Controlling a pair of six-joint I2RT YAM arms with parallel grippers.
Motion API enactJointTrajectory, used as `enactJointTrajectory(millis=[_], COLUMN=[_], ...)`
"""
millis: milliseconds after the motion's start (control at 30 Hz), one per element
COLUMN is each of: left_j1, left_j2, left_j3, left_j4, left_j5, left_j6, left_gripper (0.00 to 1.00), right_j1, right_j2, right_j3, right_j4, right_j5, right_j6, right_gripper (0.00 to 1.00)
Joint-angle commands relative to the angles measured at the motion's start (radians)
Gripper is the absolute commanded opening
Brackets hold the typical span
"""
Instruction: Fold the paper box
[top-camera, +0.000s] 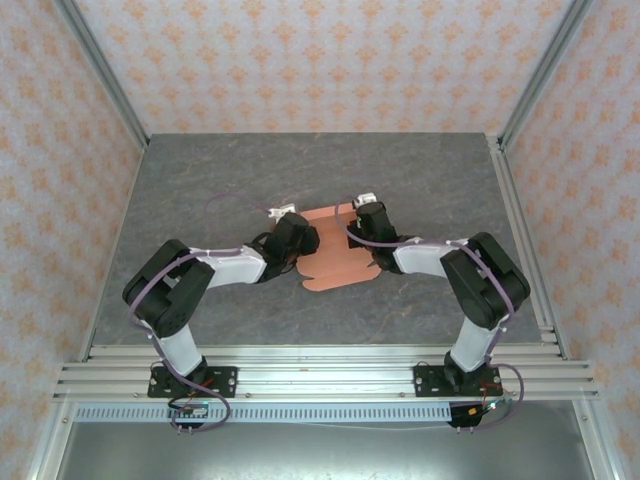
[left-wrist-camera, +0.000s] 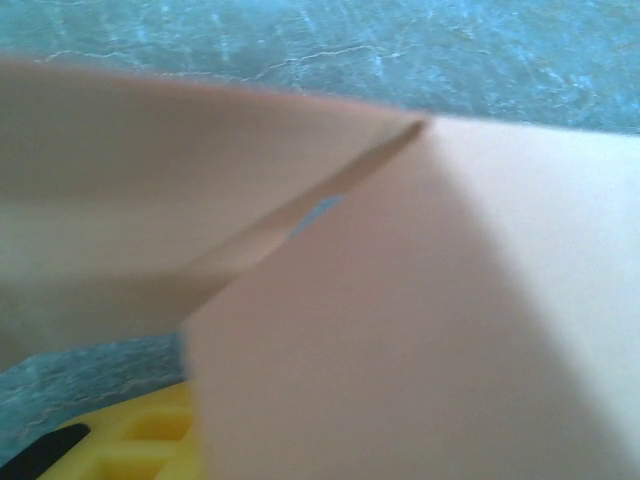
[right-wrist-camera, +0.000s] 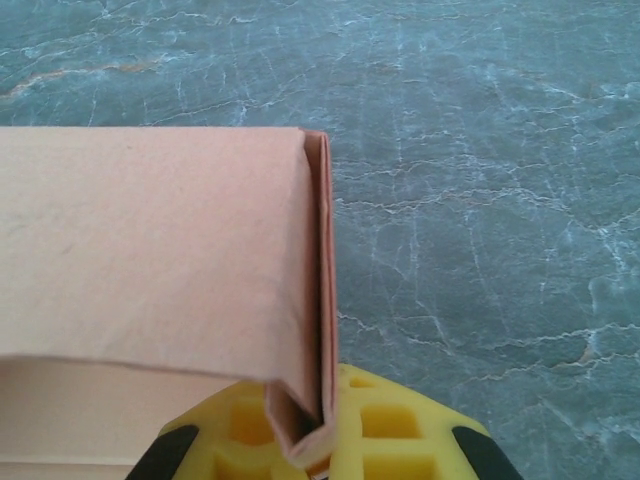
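The left arm (top-camera: 190, 285) and the right arm (top-camera: 478, 285) had bulky black joint housings joined by pale grey-white links, and each stood on a flat black base plate (top-camera: 195, 381). Thin purple cables (top-camera: 225, 198) looped along both arms. Close up, the fingers (right-wrist-camera: 390, 420) were bright yellow plastic, moulded with square recesses and edged with black patches.

Salmon-orange thin-card paper box (top-camera: 335, 258): matt, faintly fibrous paper, crisp creases. Grey-teal marbled table top (top-camera: 230, 180): smooth, stone-look, faint sheen. Yellow gridded finger pads (right-wrist-camera: 400, 430): matt moulded plastic. Silver frame rails (top-camera: 310, 365): brushed metal.
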Motion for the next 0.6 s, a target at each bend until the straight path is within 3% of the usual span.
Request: enactJointTrajectory(millis=[0,433,567], left_j1=[-0.005,-0.006,-0.01], left_j2=[0.029,0.093,0.032], left_j3=[0.024,0.054,0.016], left_j4=[0.004,0.026,0.004], left_j5=[-0.039,0.029,0.052], left_j6=[0.025,0.046,0.07], left_gripper=[0.4,0.33,0.43], right_j1=[0.006,0.006,0.007], right_j2=[0.016,0.024,0.029], right_j3=[0.022,0.021,0.027], right_j4=[0.004,0.002,-0.004], right_j5=[0.022,0.021,0.044], right_j6=[-0.01,0.001,0.013], right_gripper=[0.0,0.0,0.0])
